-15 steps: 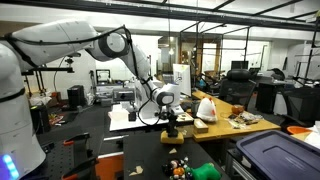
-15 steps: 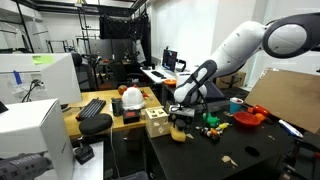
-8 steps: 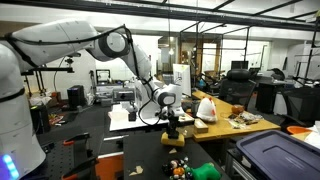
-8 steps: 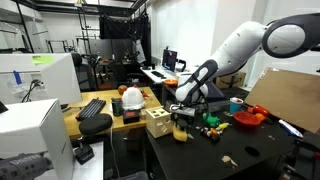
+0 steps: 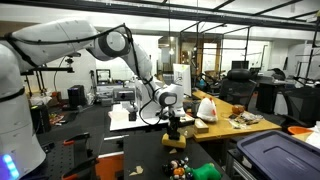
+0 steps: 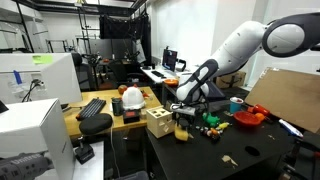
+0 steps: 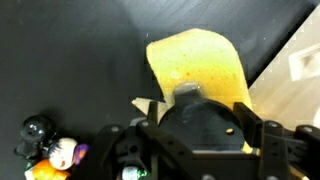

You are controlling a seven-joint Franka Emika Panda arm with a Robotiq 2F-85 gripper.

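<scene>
Gripper (image 7: 200,108) sits straight above the middle of the yellow object (image 7: 195,60). Jaws are part-closed and they grip the yellow object. Object lies on the black table (image 7: 70,60), close to the edge that meets the wooden bench (image 7: 295,90). Its long axis runs out ahead of the fingers.

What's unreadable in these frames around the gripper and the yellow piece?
1. Grip points: in the wrist view, the gripper body covers its own fingertips, so exactly where they hold the yellow piece cannot be told.
2. Yellow piece's near end: wrist view, hidden under the gripper.
3. Small toys: wrist view, blurred and cut by the bottom edge.
4. Contact with the black table: both exterior views, too small, dark on dark.
</scene>
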